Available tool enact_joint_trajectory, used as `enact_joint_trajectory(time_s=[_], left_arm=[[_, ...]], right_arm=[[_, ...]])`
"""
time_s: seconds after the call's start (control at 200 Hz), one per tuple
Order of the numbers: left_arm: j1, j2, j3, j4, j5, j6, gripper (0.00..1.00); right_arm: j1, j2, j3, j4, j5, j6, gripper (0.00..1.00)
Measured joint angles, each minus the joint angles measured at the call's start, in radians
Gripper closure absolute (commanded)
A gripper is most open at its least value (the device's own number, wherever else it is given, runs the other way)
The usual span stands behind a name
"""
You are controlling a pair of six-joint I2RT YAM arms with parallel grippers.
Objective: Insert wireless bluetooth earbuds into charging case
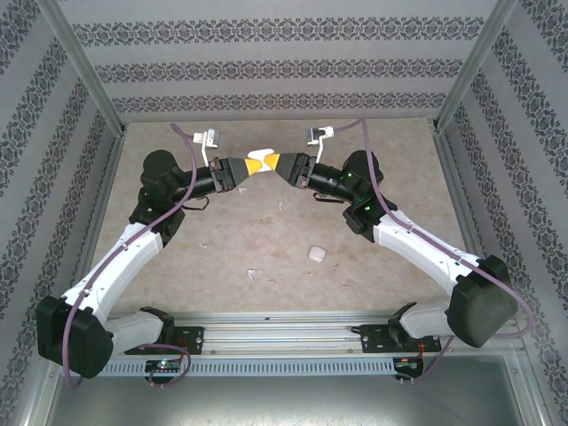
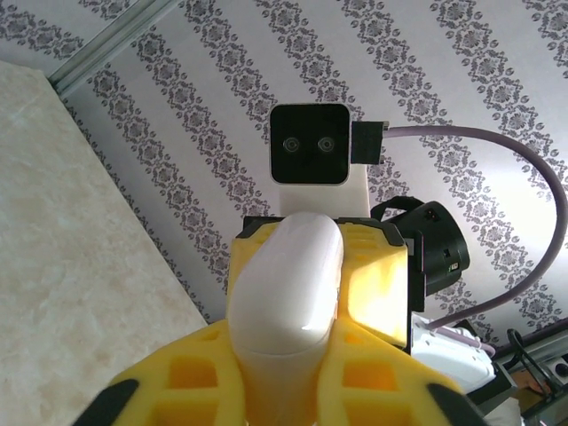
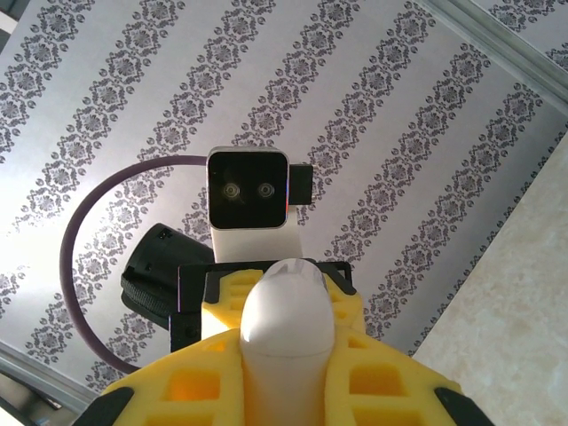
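Earbuds (image 1: 253, 273) lie loose on the surface (image 1: 293, 297) — tiny white bits, one near the front rail, one further left and one closer to the middle. A loose case (image 1: 317, 255), small and white, sits on the surface too, right of the middle and apart from the bits.

I see both arms reach in and meet nose to nose over the far part of the surface. The left end effector (image 1: 252, 166) and the right end effector (image 1: 273, 162) point at each other, and their yellow fingers almost touch. Between them is the held case (image 2: 286, 284), white, round and smooth.

From the left wrist I see it squeezed between the left fingers (image 2: 195, 373), with its far end tucked into the right ones. From the right wrist it looks the same the other way — it sits tight between the right fingers (image 3: 382, 377). So both end effectors are closed on the held case. The earbuds are well apart from them, nearer to me.
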State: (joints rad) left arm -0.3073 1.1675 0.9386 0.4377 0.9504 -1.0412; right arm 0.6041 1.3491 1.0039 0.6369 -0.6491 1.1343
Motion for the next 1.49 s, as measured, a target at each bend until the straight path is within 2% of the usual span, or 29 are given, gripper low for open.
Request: enact_joint_trajectory(time_s=[0.05,0.135,0.275,0.545,0.849,1.059,1.494], left_arm=[[0.000,-0.002,-0.014,0.024,-0.002,0.005,0.98],[0.000,-0.025,-0.071,0.090,-0.014,0.036,1.00],[0.000,-0.066,-0.142,0.130,-0.044,0.139,1.00],[0.000,-0.101,-0.143,0.056,-0.069,0.354,1.00],[0.002,-0.112,-0.143,-0.004,-0.059,0.467,1.00],[0.001,-0.119,-0.143,-0.022,0.015,0.532,1.00],[0.002,-0.174,-0.165,-0.140,-0.026,0.687,1.00]], right_arm=[[0.000,0.000,0.000,-0.005,-0.004,-0.004,0.78],[0.000,0.000,0.000,-0.030,-0.015,-0.019,0.71],[0.000,-0.002,0.000,-0.095,-0.040,-0.041,0.67],[-0.020,-0.015,0.035,-0.231,-0.063,-0.086,0.60],[-0.033,-0.015,0.048,-0.306,-0.083,-0.094,0.56],[-0.056,-0.006,0.067,-0.335,-0.059,-0.094,0.54],[-0.059,-0.005,0.074,-0.434,-0.050,-0.098,0.52]])
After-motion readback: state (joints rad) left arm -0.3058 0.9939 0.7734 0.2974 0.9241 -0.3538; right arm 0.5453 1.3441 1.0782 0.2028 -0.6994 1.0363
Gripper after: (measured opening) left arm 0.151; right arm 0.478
